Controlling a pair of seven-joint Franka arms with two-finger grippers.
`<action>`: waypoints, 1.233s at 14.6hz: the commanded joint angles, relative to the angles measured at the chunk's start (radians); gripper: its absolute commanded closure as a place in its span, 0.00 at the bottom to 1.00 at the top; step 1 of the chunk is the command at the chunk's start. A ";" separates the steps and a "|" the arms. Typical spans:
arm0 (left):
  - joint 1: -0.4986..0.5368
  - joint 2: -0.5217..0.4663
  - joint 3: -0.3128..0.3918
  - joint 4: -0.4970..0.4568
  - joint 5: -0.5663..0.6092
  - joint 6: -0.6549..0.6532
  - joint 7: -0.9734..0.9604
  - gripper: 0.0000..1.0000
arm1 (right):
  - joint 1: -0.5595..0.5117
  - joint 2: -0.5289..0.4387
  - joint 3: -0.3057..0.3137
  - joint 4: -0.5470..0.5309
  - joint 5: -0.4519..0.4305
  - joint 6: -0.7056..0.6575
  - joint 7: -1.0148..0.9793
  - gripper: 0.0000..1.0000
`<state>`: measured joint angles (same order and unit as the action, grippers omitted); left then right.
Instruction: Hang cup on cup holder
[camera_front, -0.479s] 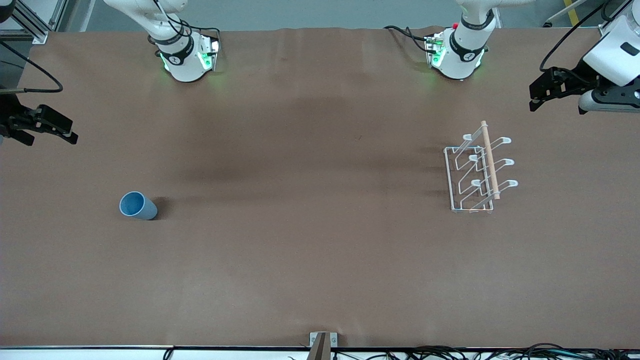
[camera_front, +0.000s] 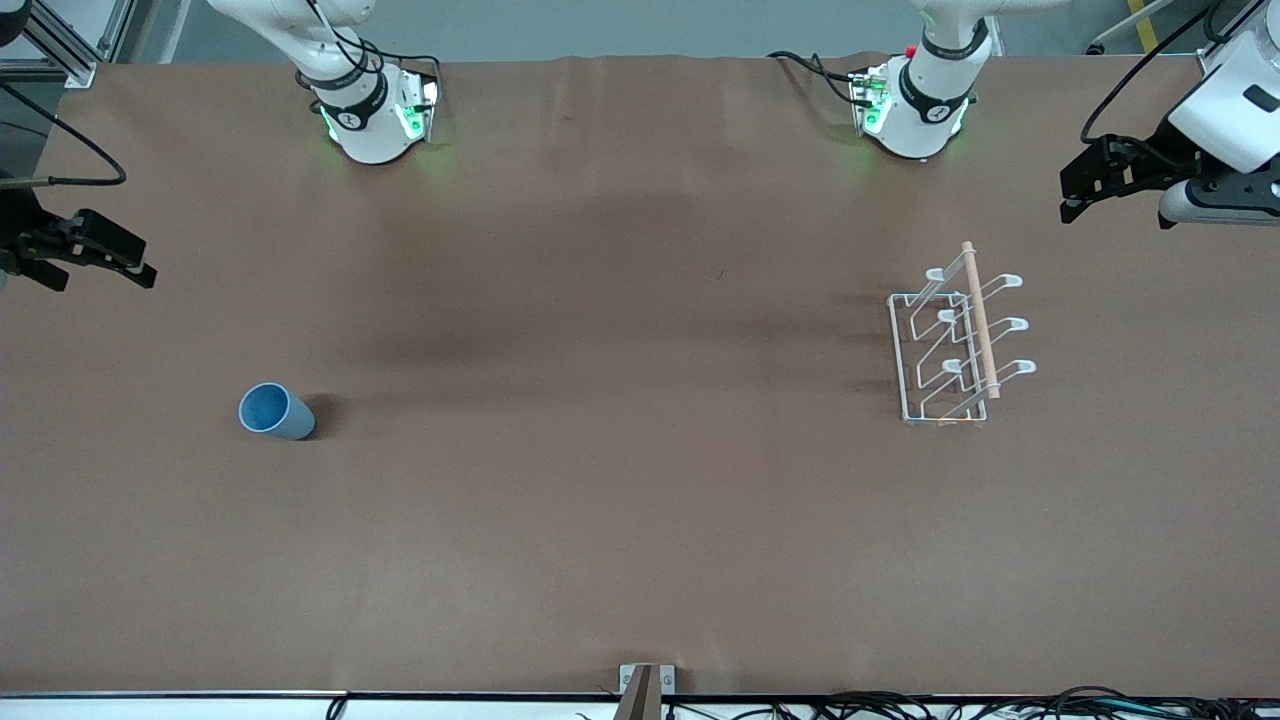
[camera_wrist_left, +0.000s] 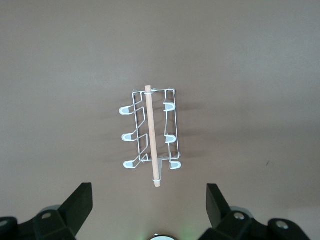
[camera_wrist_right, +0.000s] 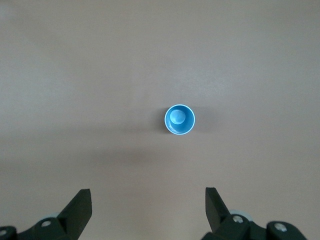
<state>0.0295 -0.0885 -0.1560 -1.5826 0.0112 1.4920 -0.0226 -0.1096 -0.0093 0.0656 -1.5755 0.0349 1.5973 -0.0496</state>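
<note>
Cup (camera_front: 275, 411) upright on table (camera_front: 620, 500), toward right arm's end. Rack (camera_front: 955, 345) toward left arm's end. Left gripper (camera_wrist_left: 150, 207) and right gripper (camera_wrist_right: 148, 207) both spread wide, empty, high above table.

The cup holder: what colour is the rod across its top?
Light wood; the rod shows best in the left wrist view.

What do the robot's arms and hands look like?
Both arms are white with black bands, black cables and green lights at the bases. The left hand and right hand are black, each with two chunky fingers.
</note>
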 joint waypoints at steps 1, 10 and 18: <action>0.009 0.016 -0.004 0.035 0.003 0.002 0.018 0.00 | -0.022 0.006 0.008 -0.011 0.014 0.010 0.001 0.00; 0.026 0.024 -0.004 0.039 -0.004 0.001 0.023 0.00 | -0.125 0.262 0.010 -0.008 0.031 0.162 -0.036 0.01; 0.024 0.024 -0.005 0.038 -0.005 0.001 0.023 0.00 | -0.171 0.497 0.010 -0.023 0.031 0.288 -0.108 0.05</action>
<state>0.0488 -0.0736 -0.1561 -1.5658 0.0111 1.4960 -0.0197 -0.2580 0.4596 0.0624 -1.5937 0.0474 1.8781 -0.1188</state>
